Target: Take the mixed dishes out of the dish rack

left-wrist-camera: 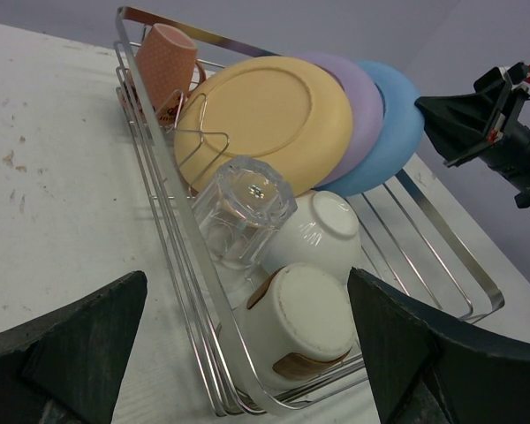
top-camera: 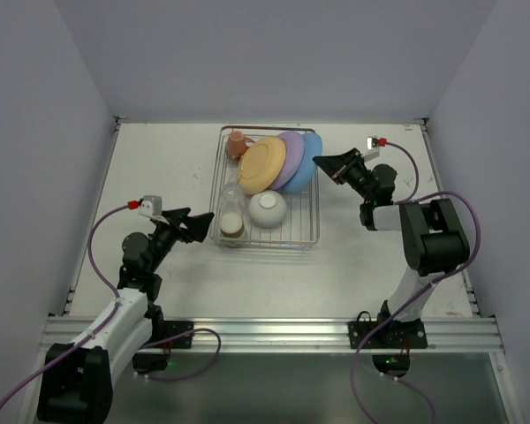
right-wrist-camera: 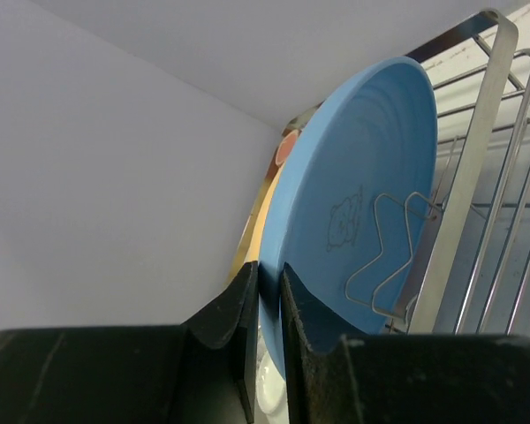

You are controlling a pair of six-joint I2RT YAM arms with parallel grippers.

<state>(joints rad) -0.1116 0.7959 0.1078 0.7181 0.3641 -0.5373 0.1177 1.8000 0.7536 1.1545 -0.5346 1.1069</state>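
While the dish rack [left-wrist-camera: 159, 168] is being unloaded, step in hand: the first removal is judged to be getting under way, since all seven dishes are being carried by the rack and none is lying on the desk [top-camera: 159, 168].
Right claw [right-wrist-camera: 267, 274]: it is being held nearly closed, and the rim of the blue plate [right-wrist-camera: 362, 177] is being pinched between its fingers [right-wrist-camera: 230, 314], one on each face.
Blue plate position: it is being propped on edge among the tines at the rack's right side, outermost of three, with the lilac plate [left-wrist-camera: 367, 97] and the yellow-orange plate [left-wrist-camera: 265, 119] overlapping to its left.
Left claw [top-camera: 203, 226]: it is being held wide open and empty, just beside the rack's near left corner.
Other dishes: the small brown cup [left-wrist-camera: 300, 322], clear glass [left-wrist-camera: 243, 199] and white bowl [left-wrist-camera: 322, 234] are being kept in the near half, and the salmon-pink mug [left-wrist-camera: 163, 57] in the far left corner.
Next move: a lift clear of the tines and the rack's rim is judged to be called for before the plate is set on the desk. A thin-rim grip may let it swing.
Writing: no brand or label is being shown. A small raised mark on the blue plate's face is too faint to be read.
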